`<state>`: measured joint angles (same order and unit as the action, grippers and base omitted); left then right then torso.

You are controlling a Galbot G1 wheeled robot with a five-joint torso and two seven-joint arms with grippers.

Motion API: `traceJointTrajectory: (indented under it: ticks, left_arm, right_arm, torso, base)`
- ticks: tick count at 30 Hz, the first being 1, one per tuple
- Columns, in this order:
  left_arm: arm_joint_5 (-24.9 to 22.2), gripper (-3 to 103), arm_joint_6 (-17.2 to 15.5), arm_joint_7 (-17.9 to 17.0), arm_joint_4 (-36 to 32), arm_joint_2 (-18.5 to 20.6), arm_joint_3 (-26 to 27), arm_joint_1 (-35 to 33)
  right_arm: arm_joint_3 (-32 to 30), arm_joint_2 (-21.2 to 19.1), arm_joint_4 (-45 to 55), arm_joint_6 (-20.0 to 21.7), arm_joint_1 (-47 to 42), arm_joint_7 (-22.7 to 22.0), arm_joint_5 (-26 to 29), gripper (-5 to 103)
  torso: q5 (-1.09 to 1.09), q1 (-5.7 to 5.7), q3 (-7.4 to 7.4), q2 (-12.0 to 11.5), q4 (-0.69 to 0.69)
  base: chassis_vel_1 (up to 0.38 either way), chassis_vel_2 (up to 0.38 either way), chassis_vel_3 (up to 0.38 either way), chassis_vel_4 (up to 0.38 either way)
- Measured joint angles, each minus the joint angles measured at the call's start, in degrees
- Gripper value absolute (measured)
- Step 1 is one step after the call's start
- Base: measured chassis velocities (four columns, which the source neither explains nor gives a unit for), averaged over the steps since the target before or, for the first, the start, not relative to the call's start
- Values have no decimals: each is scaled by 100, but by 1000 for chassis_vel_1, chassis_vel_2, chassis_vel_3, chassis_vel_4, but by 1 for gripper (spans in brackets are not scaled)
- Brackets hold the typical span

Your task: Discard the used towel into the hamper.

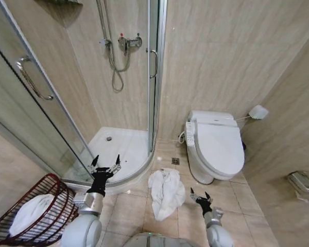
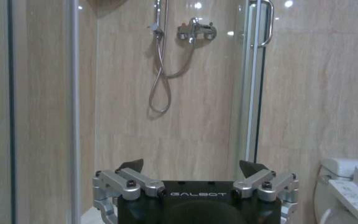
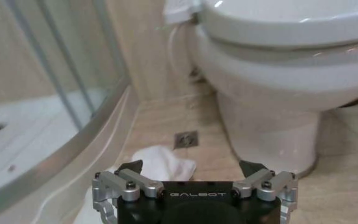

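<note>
A crumpled white towel lies on the tiled floor between the shower base and the toilet; its far end shows past my right gripper in the right wrist view. The hamper, a dark reddish wire basket with a white cloth in it, stands at the lower left. My left gripper is open, raised beside the hamper and facing the shower. My right gripper is open, low, just right of the towel and not touching it.
The curved shower base with glass doors fills the left and centre. A white toilet stands at the right, with a floor drain near it. A wall-mounted metal holder sits far right.
</note>
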<state>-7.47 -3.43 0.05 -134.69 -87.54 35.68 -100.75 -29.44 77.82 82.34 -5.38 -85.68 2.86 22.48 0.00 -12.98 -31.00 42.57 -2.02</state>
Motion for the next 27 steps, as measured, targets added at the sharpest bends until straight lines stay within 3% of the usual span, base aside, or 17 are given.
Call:
traceJointTrajectory:
  ticks: [7, 12, 19, 27]
  left_arm:
    - [0, 100, 0, 0, 0, 0, 0, 0]
    - [0, 100, 0, 0, 0, 0, 0, 0]
    - [0, 100, 0, 0, 0, 0, 0, 0]
    - [0, 100, 0, 0, 0, 0, 0, 0]
  right_arm:
    - [265, -311, -413, -47, 265, 254, -346, 100]
    - [320, -306, -511, 22, 437, 268, -337, 100]
    - [406, -360, -909, 36, 694, 838, -384, 100]
    - [363, -318, -1724, -113, 1357, 992, -628, 100]
  torso:
    - [-2, 82, 110, -192, 0]
    - [-1, 126, 170, -298, 0]
    - [-1, 204, 284, -486, 1]
    - [-1, 273, 380, -653, 0]
  base:
    - [0, 0, 0, 0]
    - [0, 0, 0, 0]
    - [0, 0, 0, 0]
    - [0, 0, 0, 0]
